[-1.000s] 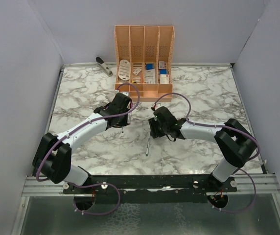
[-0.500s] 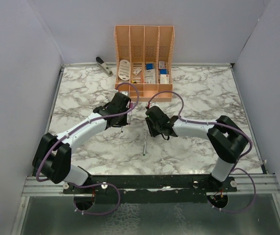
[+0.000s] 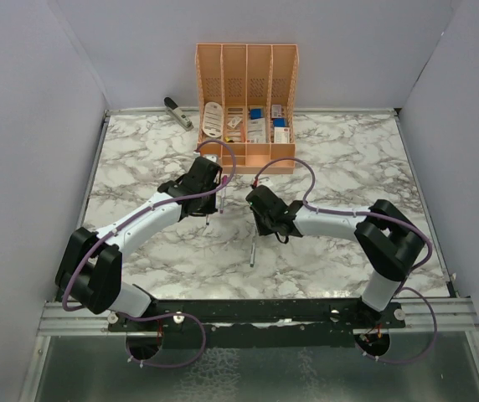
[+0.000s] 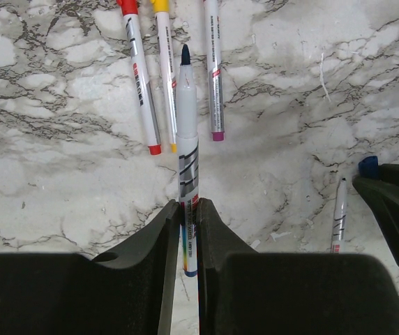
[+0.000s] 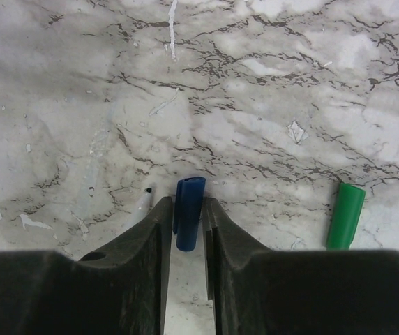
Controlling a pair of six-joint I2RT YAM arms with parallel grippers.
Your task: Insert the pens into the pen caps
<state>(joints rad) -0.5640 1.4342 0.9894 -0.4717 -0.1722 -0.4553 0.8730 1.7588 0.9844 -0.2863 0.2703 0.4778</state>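
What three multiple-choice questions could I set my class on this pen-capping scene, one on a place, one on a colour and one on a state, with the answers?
1. Where is the green cap?
A. Pushed onto a pen
B. Lying on the table
C. Between the left jaws

2. What colour is the cap between the right jaws?
A. Blue
B. Yellow
C. Red

3. How do the left jaws stand?
A. Wide open and empty
B. Shut on a cap
C. Shut on a pen

Answers:
1. B: the right wrist view shows it loose on the marble beside the jaws.
2. A: the same view shows a dark blue cap pinched there.
3. C: the left wrist view shows a blue-tipped pen clamped and pointing away.
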